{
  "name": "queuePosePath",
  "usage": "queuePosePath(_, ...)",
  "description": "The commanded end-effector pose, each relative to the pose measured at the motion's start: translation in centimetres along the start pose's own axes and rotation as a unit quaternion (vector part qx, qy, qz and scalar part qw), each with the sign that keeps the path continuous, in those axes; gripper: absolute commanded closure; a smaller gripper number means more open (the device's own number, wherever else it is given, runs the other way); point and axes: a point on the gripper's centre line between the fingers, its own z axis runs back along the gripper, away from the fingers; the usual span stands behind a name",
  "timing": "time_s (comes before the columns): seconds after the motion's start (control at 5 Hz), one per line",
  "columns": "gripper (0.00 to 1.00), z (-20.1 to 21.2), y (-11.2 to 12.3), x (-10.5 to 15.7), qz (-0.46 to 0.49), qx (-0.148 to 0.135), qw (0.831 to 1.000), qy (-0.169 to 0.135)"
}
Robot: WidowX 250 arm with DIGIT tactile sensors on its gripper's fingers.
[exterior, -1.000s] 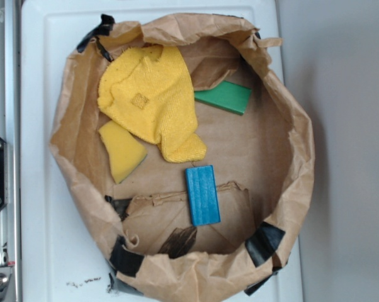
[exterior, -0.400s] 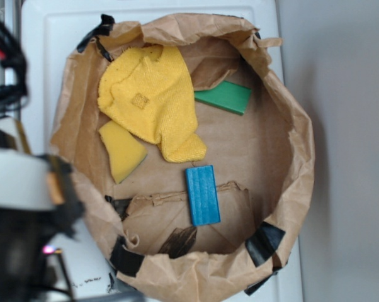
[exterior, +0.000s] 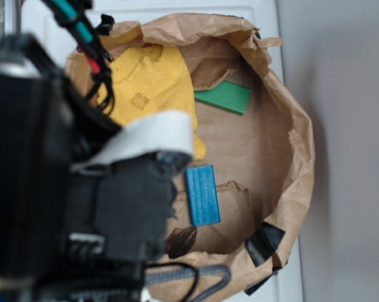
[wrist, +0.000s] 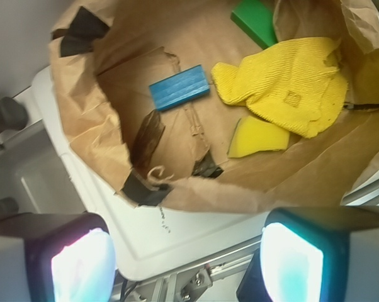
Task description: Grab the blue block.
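Observation:
The blue block [exterior: 203, 195] lies flat on the brown paper floor of the bag, near its middle; the wrist view shows the blue block [wrist: 179, 87] too. My gripper [wrist: 186, 267] is open, its two pads wide apart with nothing between them, high over the bag's left half. The arm's black body [exterior: 70, 189] fills the left of the exterior view, left of the block and well above it.
A crumpled paper bag [exterior: 296, 138] rings everything on a white tray [wrist: 177, 233]. Inside lie a yellow cloth [exterior: 155, 88], a green block [exterior: 224, 97] at the far side and a yellow sponge wedge [wrist: 257, 136]. Black tape patches [exterior: 264, 242] mark the rim.
The arm has swung in from the left and now covers the bag's left half, hiding the sponge wedge in the exterior view. The blocks and cloth have not moved.

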Motion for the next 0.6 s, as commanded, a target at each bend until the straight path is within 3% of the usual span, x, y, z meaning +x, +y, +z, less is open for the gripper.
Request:
queuePosePath(0.0,0.00,1.4,0.0,0.5,0.001,-0.016,1.000,-0.023)
queuePosePath(0.4,0.00,-3.0,-0.1,5.7,0.177,-0.033,0.979,-0.095)
